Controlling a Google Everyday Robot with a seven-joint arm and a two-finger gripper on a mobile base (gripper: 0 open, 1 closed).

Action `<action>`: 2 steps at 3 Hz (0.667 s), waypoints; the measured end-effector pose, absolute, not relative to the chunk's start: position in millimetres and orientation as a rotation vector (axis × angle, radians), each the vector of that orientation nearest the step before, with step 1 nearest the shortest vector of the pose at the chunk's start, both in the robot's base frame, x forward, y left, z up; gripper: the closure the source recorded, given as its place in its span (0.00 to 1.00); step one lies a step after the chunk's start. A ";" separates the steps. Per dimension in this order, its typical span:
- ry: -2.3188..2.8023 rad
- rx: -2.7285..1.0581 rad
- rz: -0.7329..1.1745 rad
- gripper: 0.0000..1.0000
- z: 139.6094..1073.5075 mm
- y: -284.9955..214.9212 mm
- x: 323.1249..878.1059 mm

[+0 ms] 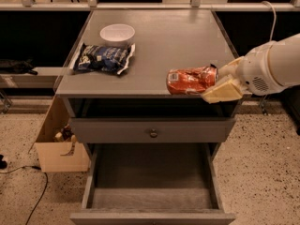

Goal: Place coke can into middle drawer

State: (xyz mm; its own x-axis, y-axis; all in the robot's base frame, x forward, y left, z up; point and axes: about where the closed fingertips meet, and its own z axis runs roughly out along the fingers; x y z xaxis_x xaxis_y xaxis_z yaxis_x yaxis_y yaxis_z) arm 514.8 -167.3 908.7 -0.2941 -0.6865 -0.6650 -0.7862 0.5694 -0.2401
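Note:
The coke can [191, 80], red-orange with white markings and dented, lies on its side in my gripper [214, 80]. The gripper is shut on the can's right end and holds it over the front right edge of the cabinet top [159, 41]. My white arm comes in from the right. The middle drawer [151, 178] is pulled open below, its flat grey floor bare, in front of and under the can. Above it is a shut drawer front with a round knob [153, 133].
A dark blue snack bag [104, 57] and a white bowl [117, 33] sit on the left of the top. A cardboard box [58, 146] stands on the floor at the left, with a cable [35, 196] near it.

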 end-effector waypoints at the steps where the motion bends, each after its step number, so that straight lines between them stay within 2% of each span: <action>1: 2.050 -1.174 0.169 1.00 908.7 -167.3 514.8; 2: 2.078 -1.170 0.182 1.00 892.5 -168.6 503.4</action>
